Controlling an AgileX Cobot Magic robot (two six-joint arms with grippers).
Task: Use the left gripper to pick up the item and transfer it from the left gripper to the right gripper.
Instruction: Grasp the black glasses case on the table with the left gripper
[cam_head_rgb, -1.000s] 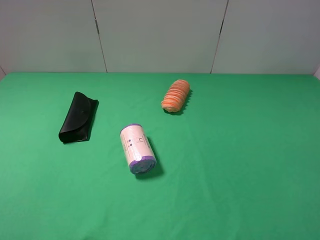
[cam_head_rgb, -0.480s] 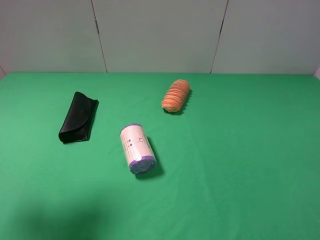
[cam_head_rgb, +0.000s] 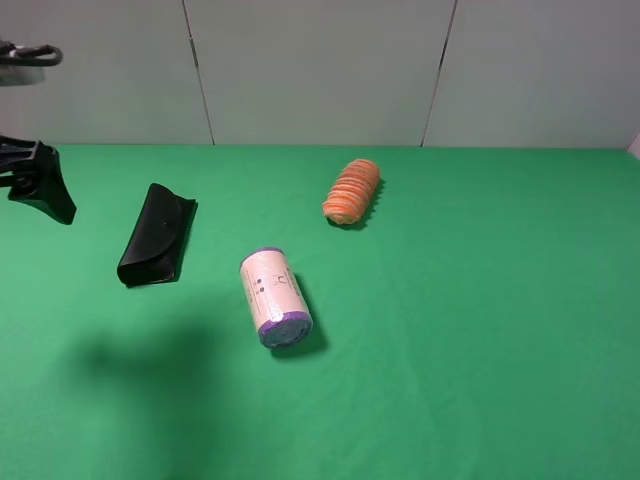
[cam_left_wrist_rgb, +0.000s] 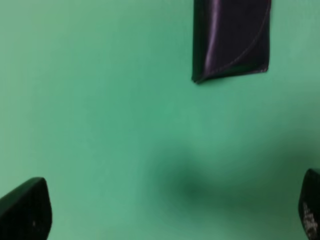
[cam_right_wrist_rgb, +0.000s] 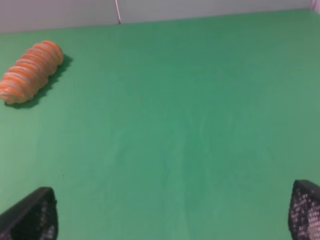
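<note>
Spread wide, the left pincer (cam_left_wrist_rgb: 167, 214) shows its two black tips at the corners of its own camera's picture, with only green table (cam_left_wrist_rgb: 100, 110) between them; it holds nothing. The right pincer (cam_right_wrist_rgb: 167, 215) is spread just as far and is just as bare.

The black case (cam_head_rgb: 157, 235) lies flat on the table, flap side up, at about 10 o'clock from the white roll (cam_head_rgb: 275, 297) and well apart from it. The orange ribbed lump (cam_head_rgb: 352, 190) sits at about 1 o'clock from the roll.

From the high camera the left arm (cam_head_rgb: 35, 180) shows at 9 o'clock of the case, near it but not touching. That fits an approach for the pick-up, with the jaws parted early so they can straddle the case across its narrow width. The right pincer probably waits spread for the hand-over. By my reading the task has barely begun.

Only a dark piece of the left arm shows, cut off by the edge of the high view, and the right arm is not in that view at all. The left wrist picture is blurred and catches one end of the case only. The left pincer hangs well above the table.
</note>
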